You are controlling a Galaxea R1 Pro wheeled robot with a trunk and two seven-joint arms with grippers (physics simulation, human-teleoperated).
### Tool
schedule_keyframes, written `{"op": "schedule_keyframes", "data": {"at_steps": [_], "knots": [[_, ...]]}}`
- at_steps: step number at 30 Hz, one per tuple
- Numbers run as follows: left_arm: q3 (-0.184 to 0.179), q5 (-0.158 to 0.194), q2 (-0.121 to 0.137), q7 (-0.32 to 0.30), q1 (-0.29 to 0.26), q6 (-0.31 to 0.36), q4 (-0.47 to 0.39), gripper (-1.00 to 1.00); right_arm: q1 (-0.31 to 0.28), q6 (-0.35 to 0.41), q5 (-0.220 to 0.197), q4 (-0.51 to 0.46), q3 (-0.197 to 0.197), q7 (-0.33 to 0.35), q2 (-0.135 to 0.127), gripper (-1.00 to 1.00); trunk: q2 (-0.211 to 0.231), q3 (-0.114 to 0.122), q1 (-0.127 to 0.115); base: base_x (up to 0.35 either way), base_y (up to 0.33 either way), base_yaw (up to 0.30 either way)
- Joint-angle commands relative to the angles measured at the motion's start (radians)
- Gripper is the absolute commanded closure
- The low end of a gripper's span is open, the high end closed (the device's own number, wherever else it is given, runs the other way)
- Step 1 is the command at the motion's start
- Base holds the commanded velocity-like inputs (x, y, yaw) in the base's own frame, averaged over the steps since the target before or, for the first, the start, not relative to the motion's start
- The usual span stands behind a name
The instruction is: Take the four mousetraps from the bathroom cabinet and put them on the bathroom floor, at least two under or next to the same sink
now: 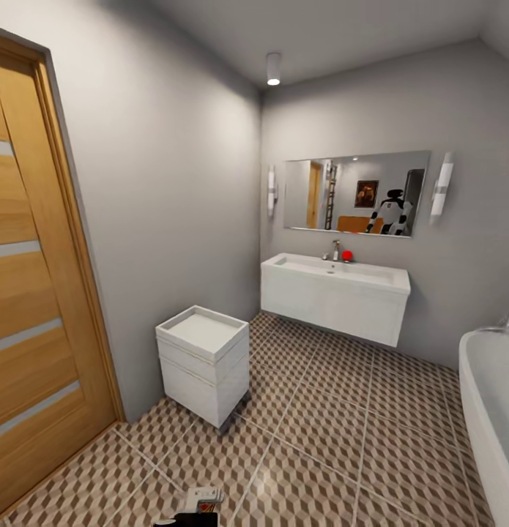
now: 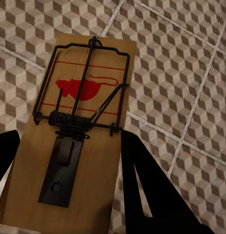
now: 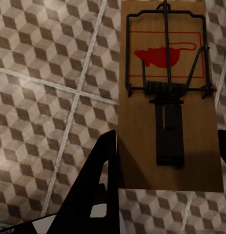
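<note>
Left gripper [image 2: 64, 195]: jaws clamped on a mousetrap [image 2: 76, 131] above bathroom floor [image 2: 181, 73].
Right gripper [image 3: 166, 165]: jaws holding second mousetrap [image 3: 166, 97] above same floor.
Sink [image 1: 335, 293]: wall-hung above floor.

Domestic bathroom: wall-hung white sink [image 1: 335, 293] under a mirror [image 1: 355, 193], bathtub [image 1: 488, 410] at right, cube-patterned tiled floor [image 1: 335, 439].

We find no words or numbers we can read. The only sign is a red mouse silhouette inside a red line frame, printed on each mousetrap [image 2: 76, 136] [image 3: 169, 97], mid-frame.
</note>
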Motion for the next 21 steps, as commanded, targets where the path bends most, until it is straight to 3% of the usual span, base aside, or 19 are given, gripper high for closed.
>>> {"op": "schedule_keyframes", "data": {"at_steps": [1,14,21], "knots": [[-0.008,0.006,0.000,-0.001,-0.001,-0.002,0.001,1.00,-0.002,-0.004,-0.009,0.003,-0.003,0.001,0.000,1.00,-0.001,-0.002,0.000,0.000,0.000,-0.244],[-0.008,0.008,0.000,0.001,-0.001,-0.002,0.001,1.00,-0.002,-0.004,-0.009,0.003,-0.004,0.007,-0.001,1.00,-0.001,-0.007,0.000,0.000,0.000,-0.243],[-0.008,0.008,0.000,0.001,-0.001,-0.002,0.001,1.00,-0.002,-0.004,-0.010,0.003,-0.005,0.012,-0.002,1.00,-0.001,-0.009,0.000,0.000,0.000,-0.075]]}}
